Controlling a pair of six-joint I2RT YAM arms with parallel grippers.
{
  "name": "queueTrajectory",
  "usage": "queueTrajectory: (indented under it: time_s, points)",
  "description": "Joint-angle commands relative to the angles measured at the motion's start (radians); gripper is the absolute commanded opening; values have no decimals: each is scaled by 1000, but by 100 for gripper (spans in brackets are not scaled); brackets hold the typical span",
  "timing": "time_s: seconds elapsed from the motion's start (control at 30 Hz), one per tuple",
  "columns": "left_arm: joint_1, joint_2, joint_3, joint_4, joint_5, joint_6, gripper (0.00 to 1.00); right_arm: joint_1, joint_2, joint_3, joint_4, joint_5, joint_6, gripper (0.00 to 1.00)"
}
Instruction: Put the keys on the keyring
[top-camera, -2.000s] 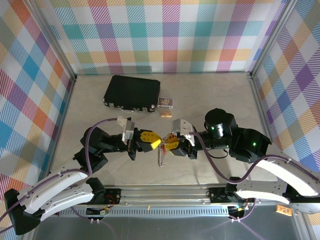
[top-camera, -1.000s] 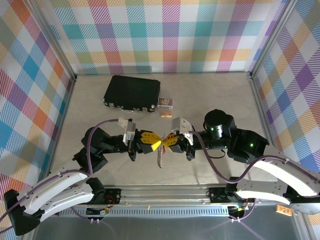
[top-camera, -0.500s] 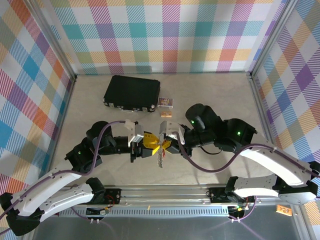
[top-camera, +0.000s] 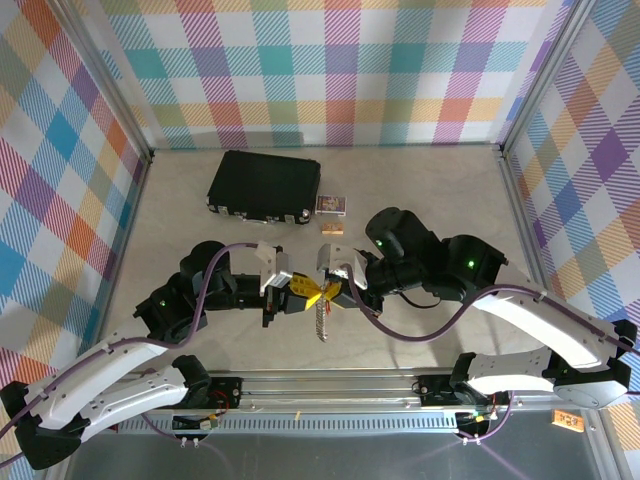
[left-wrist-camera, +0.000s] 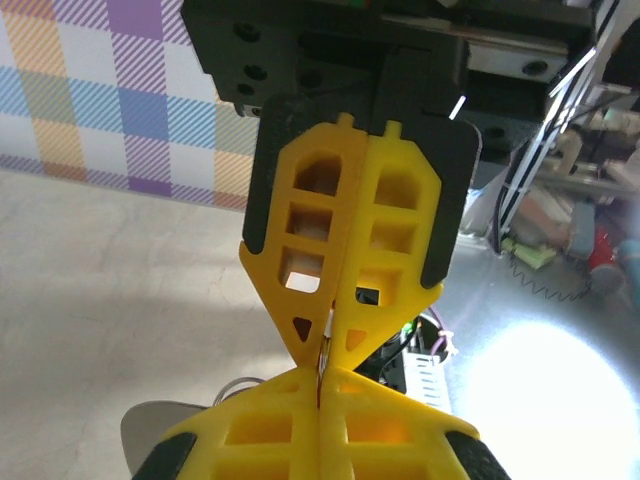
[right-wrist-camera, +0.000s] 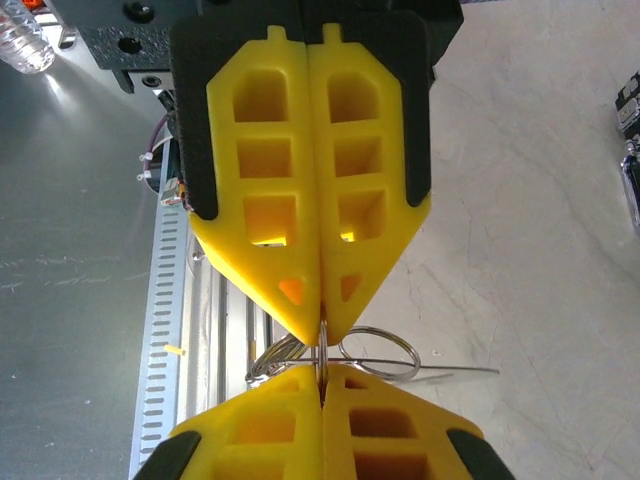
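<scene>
Checked cloth in many colours lines three sides of the cell; the tabletop (top-camera: 180, 230) is pale beige.

Far side, left of centre: black case (top-camera: 265, 185), lying flat. Just off its right end lies a red-and-white card box (top-camera: 332, 205), with a small tan block (top-camera: 331, 229) just nearer than that and apart from it.

Near-middle of the tabletop: both arms reach inward and meet tip to tip. The left gripper (top-camera: 308, 292) has its yellow fingers (left-wrist-camera: 385, 240) pressed together. Its tip touches the opposing tip, with a thin sliver of metal at the joint; whether it grips that metal cannot be told.

The right gripper (top-camera: 330, 290) also has its fingers (right-wrist-camera: 270, 210) together, clamped at the very tip on the keys (right-wrist-camera: 385, 350). From the right wrist these are thin silvery wire loops fanning out to either side of the pinch point.

From above, the keys (top-camera: 320, 322) hang straight down from the meeting point, above the tabletop and close to its near edge.

The keyring's red tag can just be made out among the fingers.
</scene>
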Motion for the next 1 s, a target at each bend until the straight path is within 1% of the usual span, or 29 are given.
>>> queueTrajectory:
  time_s: [0.0, 0.13, 0.23, 0.33, 0.43, 0.57, 0.7, 0.9, 0.97]
  points:
    - [-5, 6, 22, 72, 1, -14, 0, 9, -10, 32, 21, -60, -5, 0]
    - [-5, -15, 20, 106, 6, -38, 0, 9, -20, 37, 26, -71, 24, 0]
    - [-5, -41, 6, 162, 5, -72, 0, 8, -40, 16, 59, -76, 51, 0]
    - [-5, -54, -9, 244, 17, -112, 0, 9, -74, -33, 135, -83, 92, 10]
    - [-5, -56, -23, 320, 35, -147, 0, 10, -108, -94, 244, -125, 149, 18]
    - [-5, -57, -43, 392, 45, -181, 0, 8, -148, -149, 338, -129, 199, 18]
    - [-5, -62, -67, 459, 55, -215, 0, 9, -216, -222, 431, -131, 217, 19]
    - [-5, -70, -100, 534, 60, -252, 0, 9, -270, -256, 475, -79, 265, 30]
    - [-5, -69, -106, 558, 64, -265, 0, 9, -275, -262, 489, -75, 269, 31]
